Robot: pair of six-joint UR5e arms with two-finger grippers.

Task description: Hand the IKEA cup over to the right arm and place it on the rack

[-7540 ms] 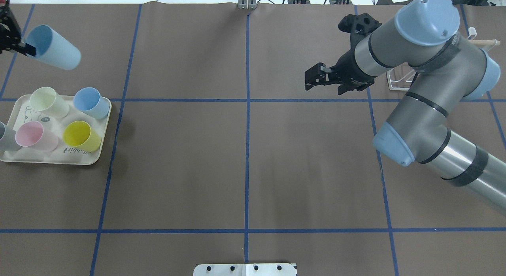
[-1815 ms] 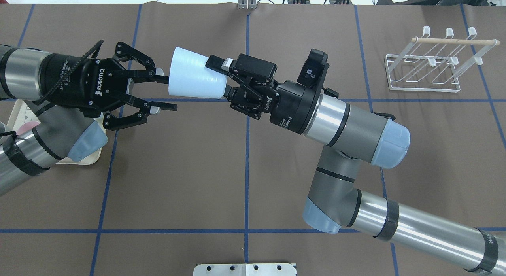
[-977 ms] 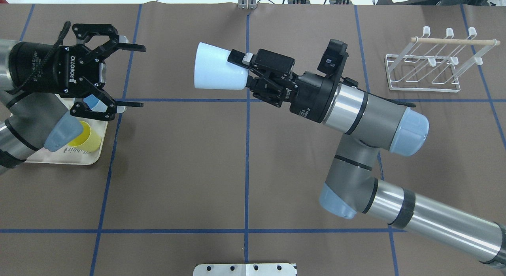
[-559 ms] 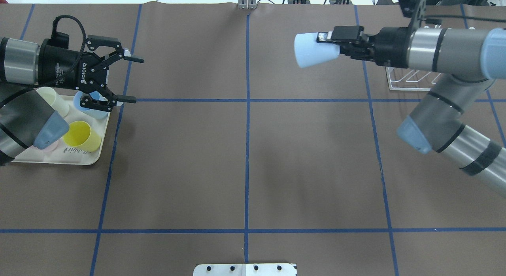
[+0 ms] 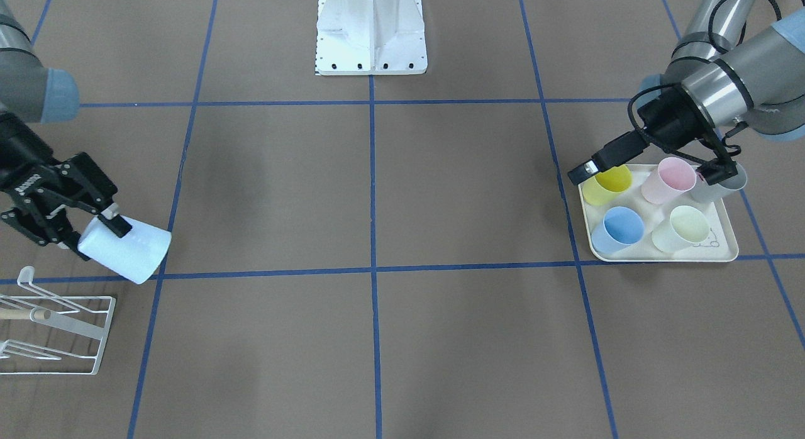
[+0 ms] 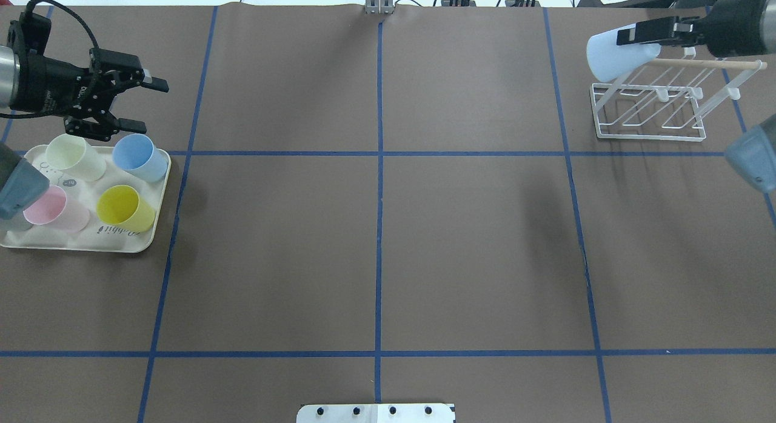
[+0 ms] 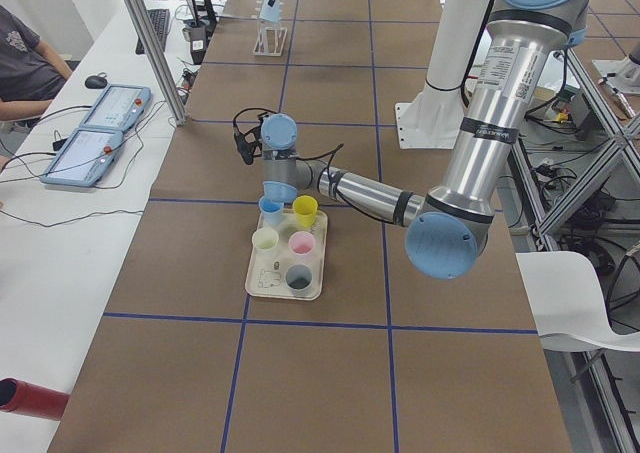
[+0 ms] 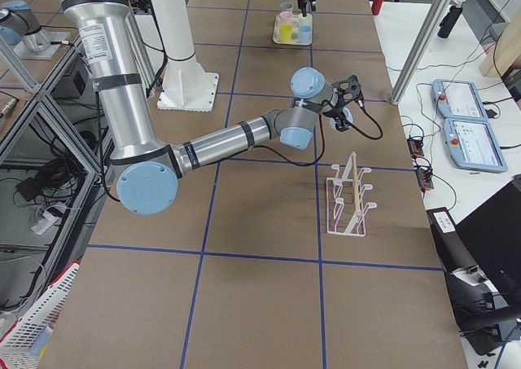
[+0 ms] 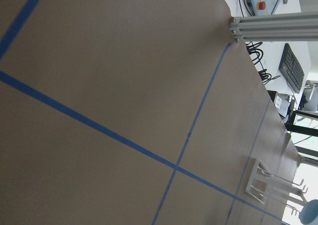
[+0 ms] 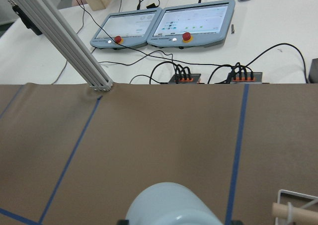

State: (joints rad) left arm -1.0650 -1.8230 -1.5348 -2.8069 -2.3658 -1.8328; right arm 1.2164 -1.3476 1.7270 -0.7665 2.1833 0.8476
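carried the pale cup (image 6: 612, 59) on to the right since the last overhead shot, from well short of the rack (image 6: 703, 63) to its left end. drew the left claw (image 6: 148, 106) back toward the table's left edge over the same stretch.

nearest: the tray (image 6: 112, 234), left alone with its spare cups (image 6: 139, 157) standing mouth up, well apart from the work on the other side.

just beyond the tray: left claw spread wide and holding nothing. probably parked there to stay out of the way and near the next cup.

farthest, at the far right: right claw (image 5: 100, 239) clamped on the cup's narrow end, with one finger laid along the outer wall and the other hidden behind. holds the cup on its side, wide end pointing away from the wrist, most likely to let it slide over a prong. overlaps the rack's left prong and the tip of the wooden rod from overhead, yet sits raised and short of the rack in the front view. not hung yet, by that reading. cannot tell whether touching the wire.

against the earlier shot: rack mostly uncovered now, with only its top left corner behind the cup.
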